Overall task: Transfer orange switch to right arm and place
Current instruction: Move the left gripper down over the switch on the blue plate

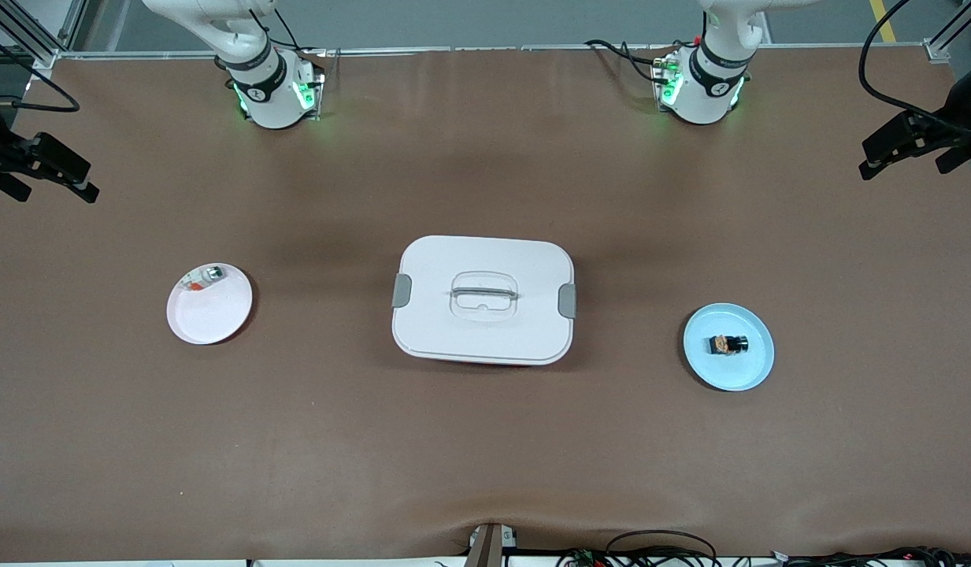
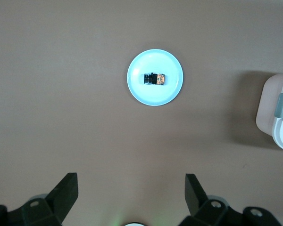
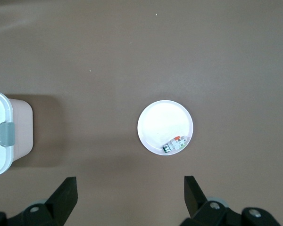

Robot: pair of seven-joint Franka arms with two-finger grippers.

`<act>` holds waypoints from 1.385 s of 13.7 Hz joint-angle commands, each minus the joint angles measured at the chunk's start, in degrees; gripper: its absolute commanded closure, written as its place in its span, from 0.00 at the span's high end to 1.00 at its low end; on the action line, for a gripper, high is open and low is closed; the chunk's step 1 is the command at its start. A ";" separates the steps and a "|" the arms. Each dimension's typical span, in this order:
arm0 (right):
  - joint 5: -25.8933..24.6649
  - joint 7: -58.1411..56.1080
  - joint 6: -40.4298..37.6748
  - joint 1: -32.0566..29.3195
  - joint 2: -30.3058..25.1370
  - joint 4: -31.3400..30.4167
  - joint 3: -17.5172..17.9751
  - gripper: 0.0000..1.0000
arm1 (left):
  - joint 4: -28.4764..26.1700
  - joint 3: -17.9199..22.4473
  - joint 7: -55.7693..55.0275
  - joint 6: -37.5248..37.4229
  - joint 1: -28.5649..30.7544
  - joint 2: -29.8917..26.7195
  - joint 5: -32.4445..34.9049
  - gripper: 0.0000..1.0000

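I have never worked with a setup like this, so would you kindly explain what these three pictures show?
Two white robot arms stand at a brown table. One picture looks down from across it; the others come from cameras on each wrist. The left gripper, open and empty, hangs over the blue plate holding the orange switch. The right gripper, also open, hangs over the white plate with a small silvery part. A lidded white box sits between the plates. Nothing is held.

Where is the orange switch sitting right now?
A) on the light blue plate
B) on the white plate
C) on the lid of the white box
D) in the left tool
A: the orange switch lies on the light blue plate toward the left arm's end of the table, with nothing gripping it.
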 commanded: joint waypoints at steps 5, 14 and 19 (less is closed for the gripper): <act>-0.60 0.26 -0.54 -1.13 0.76 1.44 0.91 1.00 | 0.59 -0.30 0.91 -0.43 -0.12 0.73 0.10 1.00; -0.60 0.17 -0.45 -1.13 0.76 1.44 0.91 1.00 | -0.11 -0.30 0.82 7.91 -0.12 11.96 0.98 1.00; -0.60 0.26 -0.54 -1.13 0.76 1.44 0.91 1.00 | -4.06 -0.48 0.91 17.92 -0.30 19.18 1.15 1.00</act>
